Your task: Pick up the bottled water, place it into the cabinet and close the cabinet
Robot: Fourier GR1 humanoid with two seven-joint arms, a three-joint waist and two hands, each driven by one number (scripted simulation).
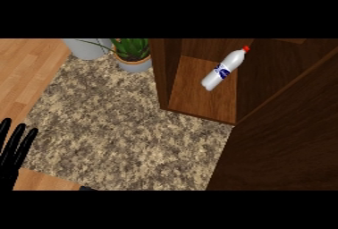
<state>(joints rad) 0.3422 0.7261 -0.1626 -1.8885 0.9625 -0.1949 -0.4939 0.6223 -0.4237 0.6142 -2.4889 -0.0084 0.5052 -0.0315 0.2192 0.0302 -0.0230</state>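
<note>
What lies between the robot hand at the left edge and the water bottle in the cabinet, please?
In the head view, bare speckled countertop and the cabinet's side wall separate the left robot hand from the water bottle.

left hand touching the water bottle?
Apart. Head view: left hand rests open at the left edge; the bottle sits in the cabinet, granite counter between.

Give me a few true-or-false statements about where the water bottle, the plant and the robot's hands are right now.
1. The bottled water is inside the wooden cabinet. True.
2. The bottle's cap is blue. False: it is red.
3. The cabinet door is shut. False: it stands open, the bottle showing past it.
4. A potted plant stands at the counter's far edge. True.
5. The left hand is curled round the bottle. False: it rests open at the view's left edge, away from the bottle.
</note>
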